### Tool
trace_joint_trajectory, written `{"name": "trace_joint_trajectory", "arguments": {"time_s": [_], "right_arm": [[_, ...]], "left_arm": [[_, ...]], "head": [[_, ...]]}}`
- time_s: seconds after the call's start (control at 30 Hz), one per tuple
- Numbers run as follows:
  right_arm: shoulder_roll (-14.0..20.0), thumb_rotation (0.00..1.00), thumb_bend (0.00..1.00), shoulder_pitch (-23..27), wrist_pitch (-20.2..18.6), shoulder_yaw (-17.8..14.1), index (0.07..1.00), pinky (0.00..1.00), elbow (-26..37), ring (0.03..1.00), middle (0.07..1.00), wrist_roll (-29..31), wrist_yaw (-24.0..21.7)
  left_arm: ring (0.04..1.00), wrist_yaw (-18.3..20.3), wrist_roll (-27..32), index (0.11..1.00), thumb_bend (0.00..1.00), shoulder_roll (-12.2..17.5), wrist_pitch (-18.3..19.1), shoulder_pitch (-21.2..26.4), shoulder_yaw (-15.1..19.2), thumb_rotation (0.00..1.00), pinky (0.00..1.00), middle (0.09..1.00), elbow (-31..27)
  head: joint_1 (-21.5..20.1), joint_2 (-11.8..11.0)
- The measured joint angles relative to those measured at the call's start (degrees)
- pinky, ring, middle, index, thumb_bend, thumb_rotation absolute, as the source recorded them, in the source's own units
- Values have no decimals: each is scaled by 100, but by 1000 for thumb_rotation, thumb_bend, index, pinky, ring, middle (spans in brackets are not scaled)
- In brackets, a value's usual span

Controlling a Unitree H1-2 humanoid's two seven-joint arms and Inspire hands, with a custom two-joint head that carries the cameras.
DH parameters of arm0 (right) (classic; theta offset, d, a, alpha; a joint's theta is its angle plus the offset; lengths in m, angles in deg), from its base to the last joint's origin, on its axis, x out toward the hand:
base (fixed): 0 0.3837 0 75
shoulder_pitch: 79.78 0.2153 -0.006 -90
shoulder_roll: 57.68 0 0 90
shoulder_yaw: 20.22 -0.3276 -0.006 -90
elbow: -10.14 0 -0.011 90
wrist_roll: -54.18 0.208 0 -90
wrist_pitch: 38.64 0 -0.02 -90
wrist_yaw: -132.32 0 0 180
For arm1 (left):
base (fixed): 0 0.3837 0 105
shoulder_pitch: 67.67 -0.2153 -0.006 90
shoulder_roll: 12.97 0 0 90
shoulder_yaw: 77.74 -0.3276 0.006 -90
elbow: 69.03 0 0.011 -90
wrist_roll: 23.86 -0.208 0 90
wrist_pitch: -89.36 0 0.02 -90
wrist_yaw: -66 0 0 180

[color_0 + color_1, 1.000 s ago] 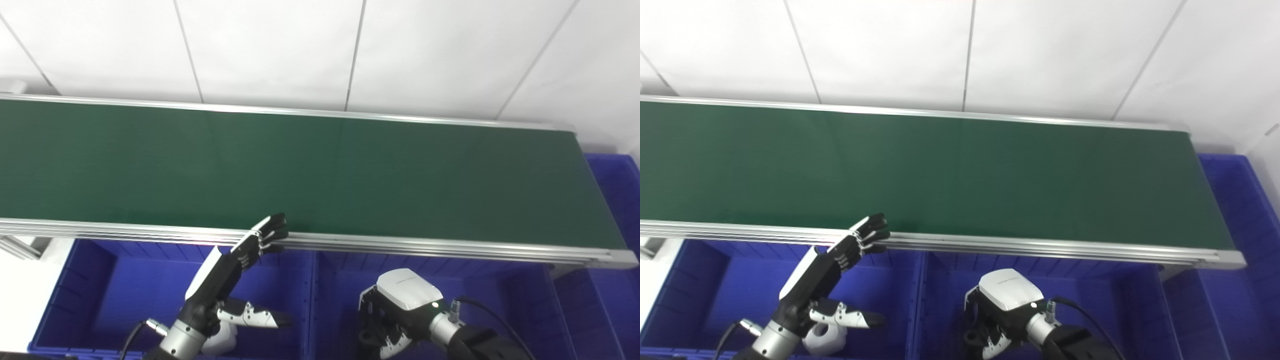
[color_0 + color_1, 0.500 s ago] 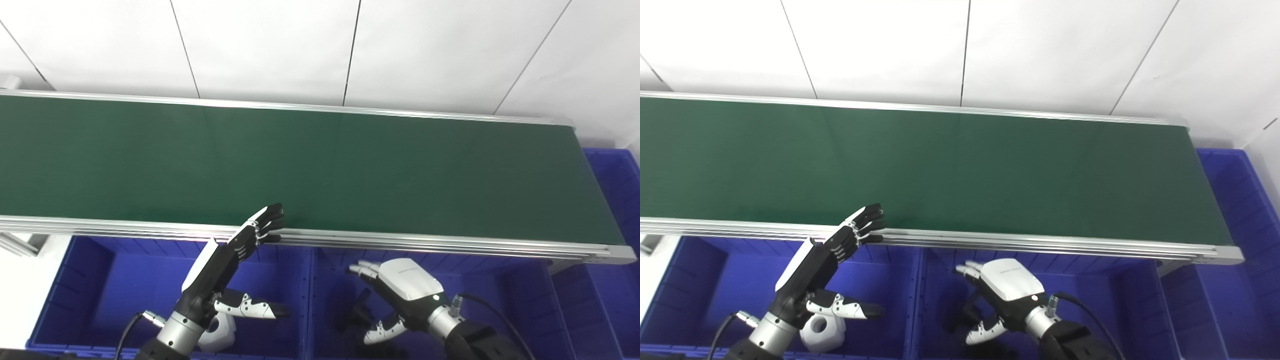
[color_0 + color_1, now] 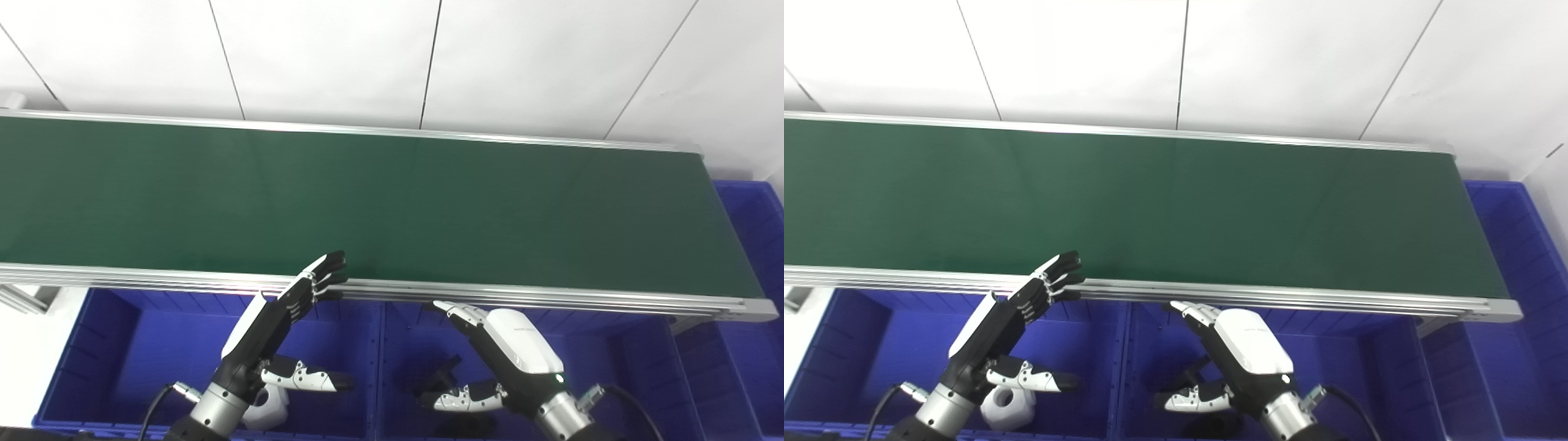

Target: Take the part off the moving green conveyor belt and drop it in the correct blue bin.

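Over the blue bins (image 3: 153, 343), the left hand (image 3: 269, 324) and right hand (image 3: 508, 355) are spread, holding nothing.

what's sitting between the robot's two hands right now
Only the divider wall shared by the two blue bins, seen in both eye views. The left hand is over one bin, the right hand over the other, both open.

The conveyor belt (image 3: 392, 202) runs left to right, with a wall (image 3: 392, 55) behind it. Before and below its near rail stand two bins side by side: the left bin (image 3: 110, 343) holds a rounded part (image 3: 1007, 404); the right bin (image 3: 618, 367) holds a dark part (image 3: 444, 373). A third bin (image 3: 753, 214) stands beyond the belt's right end.
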Motion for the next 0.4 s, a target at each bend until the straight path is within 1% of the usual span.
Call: {"name": "trace_joint_trajectory", "arguments": {"time_s": [0.17, 0.23, 0.33, 0.4], "right_arm": [[-240, 349, 605, -279, -67, -45, 898, 772, -53, 851, 880, 268, 146], [-285, 364, 604, -300, -87, -99, 905, 770, -100, 857, 886, 397, 198], [-342, 402, 606, -306, -95, -145, 909, 734, -234, 851, 892, 567, 277], [-385, 429, 604, -324, -94, -175, 915, 744, -337, 860, 900, 720, 347]], "left_arm": [[878, 1, 4, 927, 715, 68, 13, -18, 16, 266, 798, 925, 0], [878, 1, 38, 928, 713, 92, 13, -18, 18, 266, 799, 926, 0], [878, 1, 78, 927, 709, 102, 16, -22, 17, 257, 802, 926, 0], [881, 1, 111, 925, 708, 102, 22, -23, 17, 251, 807, 925, 1]], "head": [[79, -18], [97, -26], [106, -44], [114, -53]]}}
